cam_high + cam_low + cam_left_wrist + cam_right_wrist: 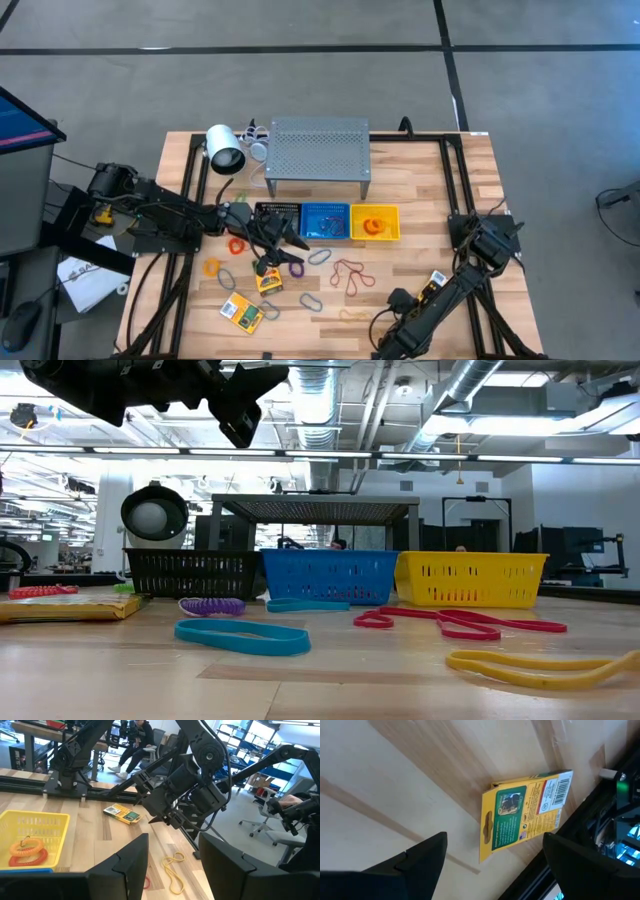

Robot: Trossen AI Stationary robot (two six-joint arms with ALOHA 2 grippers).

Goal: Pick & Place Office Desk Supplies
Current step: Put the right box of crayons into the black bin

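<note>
Loose supplies lie on the wooden table: yellow-and-green packs [268,281] [242,313], orange loops [237,243], a purple loop [295,266], red-brown bands [350,272], blue rubber bands [310,300] and a yellow band [172,870]. My left gripper [290,242] [172,855] hovers open above the loops in front of the baskets, raised clear of the table [240,415]. My right gripper [495,865] [398,298] is open near the table's near right corner. Its fingers point at a third pack [525,817] [437,280] lying flat by the frame rail, without touching it.
Black [277,212], blue [325,222] and yellow [375,222] baskets stand in a row before the grey perforated shelf [318,150]; the yellow one holds orange loops [25,851]. A white cylindrical lamp [225,150] lies left of the shelf. Black frame rails [455,180] run along both table sides.
</note>
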